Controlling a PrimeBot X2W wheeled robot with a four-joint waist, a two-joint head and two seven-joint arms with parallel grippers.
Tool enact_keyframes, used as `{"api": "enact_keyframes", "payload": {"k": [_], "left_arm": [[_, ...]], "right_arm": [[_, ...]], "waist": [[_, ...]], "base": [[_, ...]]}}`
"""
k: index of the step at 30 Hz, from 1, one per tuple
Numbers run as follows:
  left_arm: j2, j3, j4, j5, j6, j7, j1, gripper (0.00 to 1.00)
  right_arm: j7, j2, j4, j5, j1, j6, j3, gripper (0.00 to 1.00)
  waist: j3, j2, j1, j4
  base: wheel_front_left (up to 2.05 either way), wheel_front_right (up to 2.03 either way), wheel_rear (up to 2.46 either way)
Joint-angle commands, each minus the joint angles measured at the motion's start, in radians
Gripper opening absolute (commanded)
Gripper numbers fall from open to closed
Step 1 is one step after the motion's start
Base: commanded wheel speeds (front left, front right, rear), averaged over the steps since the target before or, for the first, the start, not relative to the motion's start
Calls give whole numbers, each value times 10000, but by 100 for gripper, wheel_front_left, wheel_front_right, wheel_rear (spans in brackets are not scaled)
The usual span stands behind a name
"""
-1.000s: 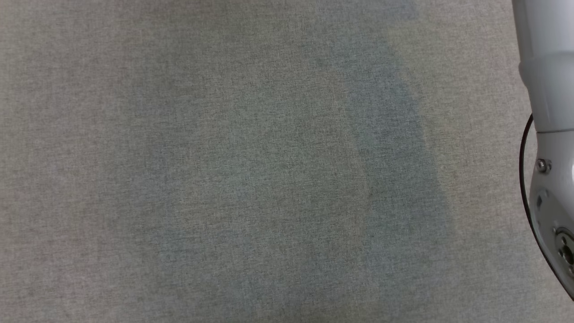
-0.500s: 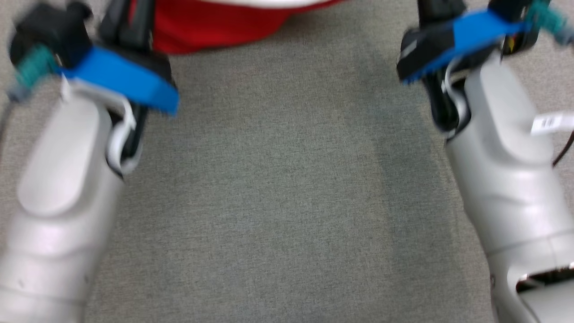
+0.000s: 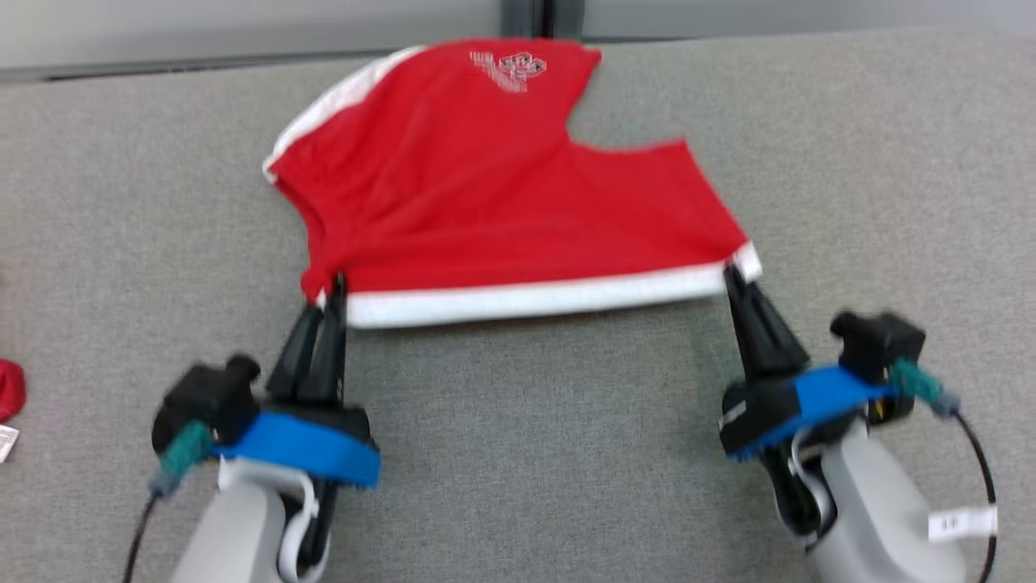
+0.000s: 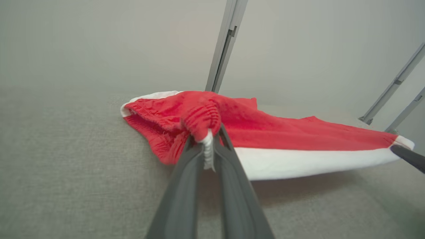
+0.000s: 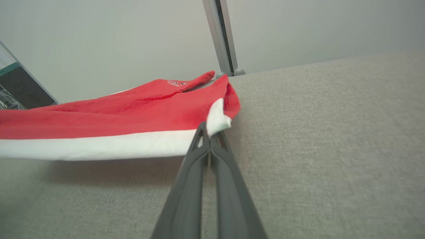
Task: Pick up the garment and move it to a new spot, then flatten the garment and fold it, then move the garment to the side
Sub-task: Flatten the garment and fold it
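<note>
Jaws first: the left gripper (image 3: 333, 285) is pinched almost closed on the near-left corner of the garment (image 3: 502, 186), with a bunch of red knit and white hem (image 3: 534, 301) squeezed between its fingers (image 4: 186, 186) — plain in the left wrist view. The right gripper (image 3: 733, 277) is clamped tight on the near-right corner, where the hem's end folds over its tips.

Between the two grips the hem runs taut from side to side, lifted a little off the table (image 3: 518, 453) with a shadow beneath it. The rest of the garment lies beyond the jaws, sloping down and away to rest on the grey surface, its printed logo (image 3: 510, 69) farthest off near the far edge.

So the held edge lies crosswise to both grippers and the body of the cloth trails straight ahead of them. Neither arm is nearer — each has its own corner, about level. By the look of it, the garment is being shifted to its spot or drawn flat. Any coming pull should be even on both sides, or the hem will likely skew.
</note>
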Motion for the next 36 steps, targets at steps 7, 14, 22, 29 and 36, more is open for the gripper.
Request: {"api": "enact_keyframes", "payload": {"k": [7,14,22,29,36], "left_arm": [[-363,262,-353,379,-54,-29,2204,0],[-527,16,-694,385,-49,-30,3391,0],[-464,-124,-773,332,-51,-29,3836,0],[-384,-450,-863,278,-52,-29,3306,0],[-364,-810,-801,95,-54,-29,2188,0]], "right_arm": [[-9,-199,-1102,210,2697,-3,-381,0],[307,-82,-2231,183,4618,-5,-684,0],[870,112,-3387,-1,5575,-3,-1118,0],[943,79,-3264,-180,4594,-2,-1253,0],[875,-60,-2427,-609,2376,1,-938,0]], "waist": [[-970,3,4,21],[-1420,3,4,156],[-1679,3,4,228],[-1672,3,4,394],[-1174,3,4,813]], "base": [[0,0,0],[0,0,0],[0,0,0],[0,0,0],[0,0,0]]}}
